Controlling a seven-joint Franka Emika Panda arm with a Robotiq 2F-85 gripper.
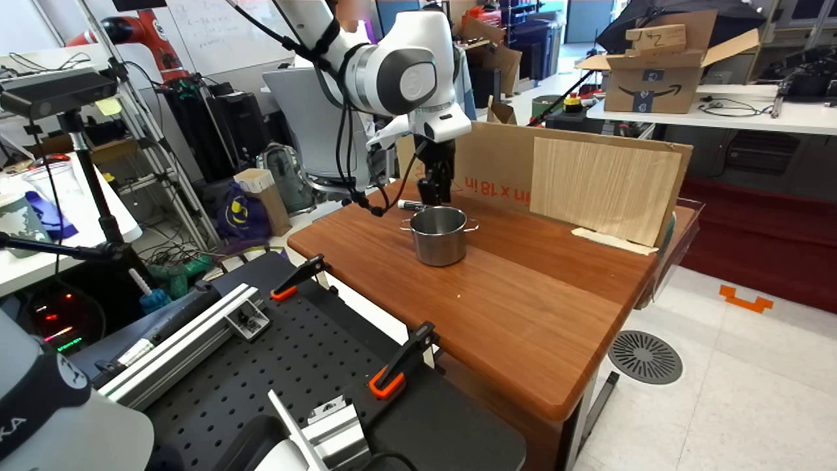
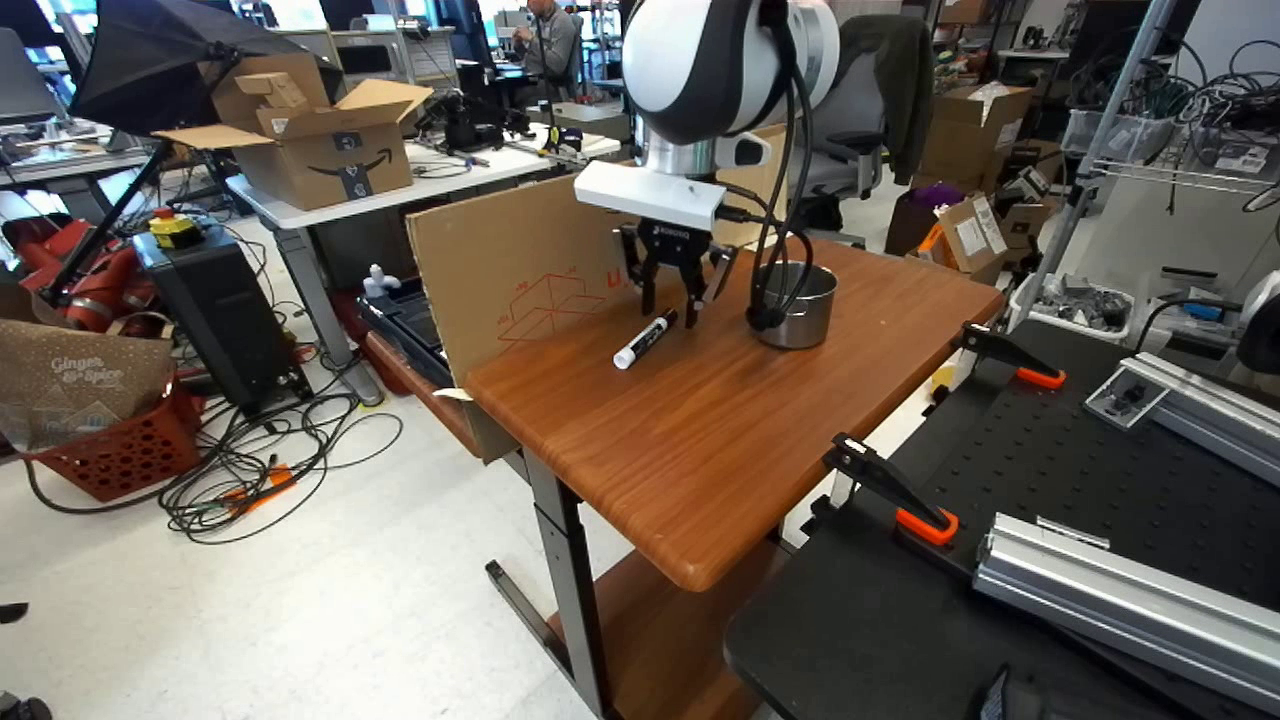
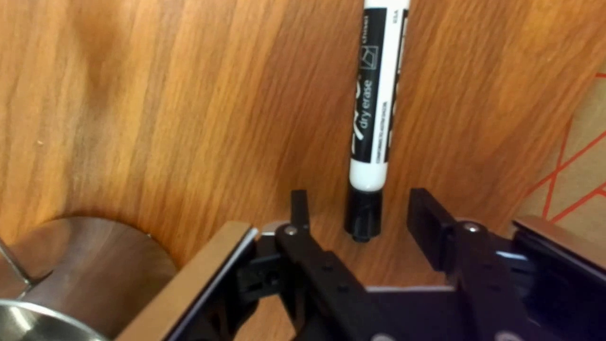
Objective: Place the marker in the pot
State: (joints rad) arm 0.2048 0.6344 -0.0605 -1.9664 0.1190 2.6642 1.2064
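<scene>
The marker [image 3: 374, 104] is white and black with a black cap and lies flat on the wooden table. It also shows in both exterior views [image 1: 410, 205] [image 2: 640, 343]. My gripper [image 3: 358, 208] is open. In the wrist view, its fingers stand on either side of the cap end, with gaps on both sides and no contact seen. In an exterior view the gripper [image 2: 670, 312] points down close to the table at the cap end. The shiny steel pot [image 1: 440, 245] stands upright beside the gripper. It shows at the lower left of the wrist view [image 3: 99, 265].
An upright cardboard sheet [image 2: 530, 270] stands along the table's back edge behind the marker. A light wood-grain panel [image 1: 601, 186] is on it. Cables [image 2: 790, 230] hang from the arm in front of the pot. Clamps [image 1: 405, 360] sit at the table's near edge.
</scene>
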